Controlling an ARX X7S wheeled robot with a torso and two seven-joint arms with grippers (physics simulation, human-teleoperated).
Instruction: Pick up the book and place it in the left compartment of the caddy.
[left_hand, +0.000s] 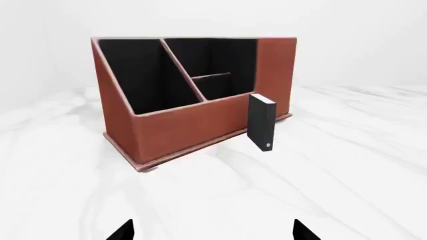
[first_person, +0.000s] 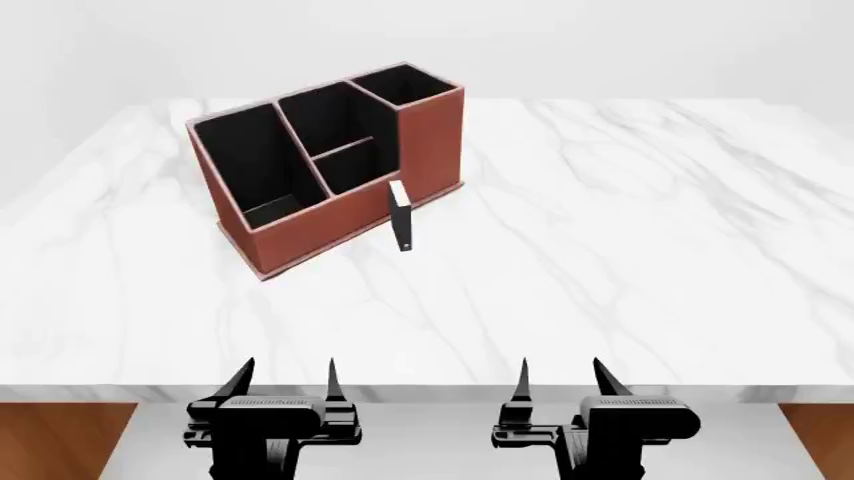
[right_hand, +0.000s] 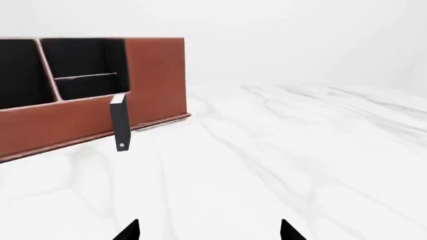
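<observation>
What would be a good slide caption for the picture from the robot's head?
Both open grippers, left and right, wait at the marble table's near edge; a small book stands upright beside the caddy.

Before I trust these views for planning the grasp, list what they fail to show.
- Book: whether it touches the caddy behind it; all views see it spine-on.
- Left compartment floor: near wall hides part, head view.
- Spine mark: too small to read.
- Left gripper, right gripper: wrist views cut them to fingertips.

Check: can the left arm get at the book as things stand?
Probably yes. The book stands upright in front of the caddy, with bare table between it and the open left gripper. The caddy behind limits approach depth.
</observation>
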